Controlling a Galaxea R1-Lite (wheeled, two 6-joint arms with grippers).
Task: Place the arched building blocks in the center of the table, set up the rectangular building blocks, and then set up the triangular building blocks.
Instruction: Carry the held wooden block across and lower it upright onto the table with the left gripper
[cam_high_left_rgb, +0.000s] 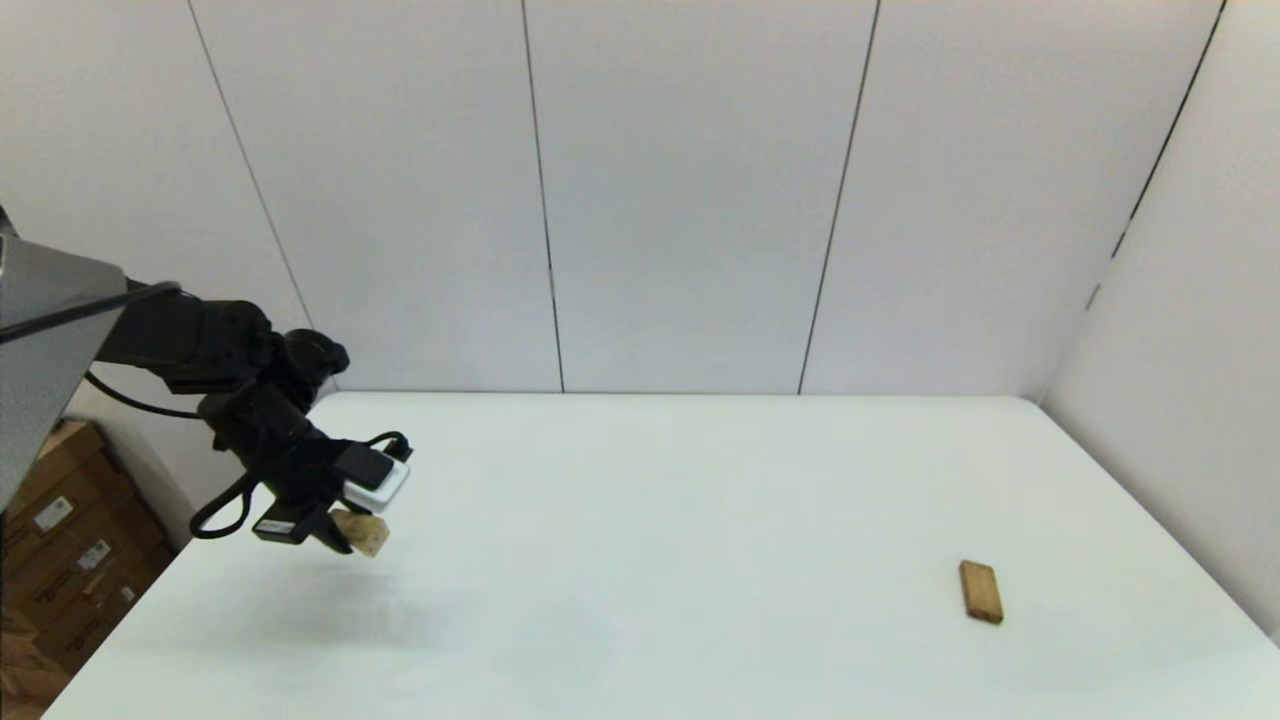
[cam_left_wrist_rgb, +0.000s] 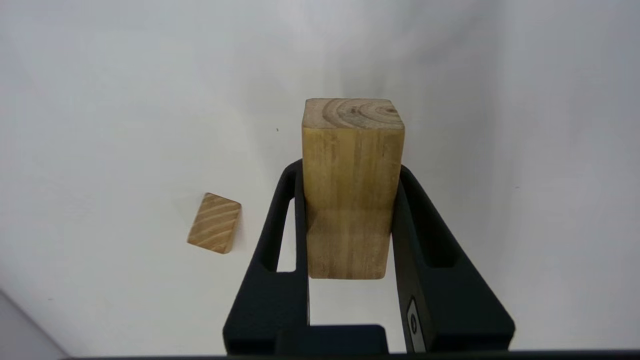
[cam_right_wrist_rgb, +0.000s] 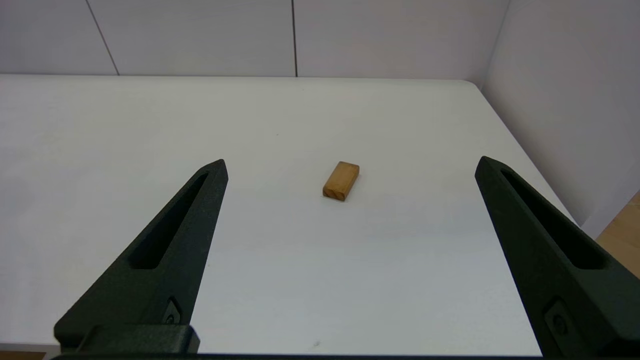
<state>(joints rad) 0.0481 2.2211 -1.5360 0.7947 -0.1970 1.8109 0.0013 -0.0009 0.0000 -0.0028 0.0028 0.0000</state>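
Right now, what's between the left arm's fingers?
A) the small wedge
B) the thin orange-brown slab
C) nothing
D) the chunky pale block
D: the left gripper is shut on the arched building block, held clear of the table; the rectangular building block lies flat at the table's right, and the triangular building block lies on the table apart from the fingers.

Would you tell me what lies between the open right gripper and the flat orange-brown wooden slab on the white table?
Nothing: the right wrist view shows only bare white table between the right gripper and the orange-brown wooden slab.
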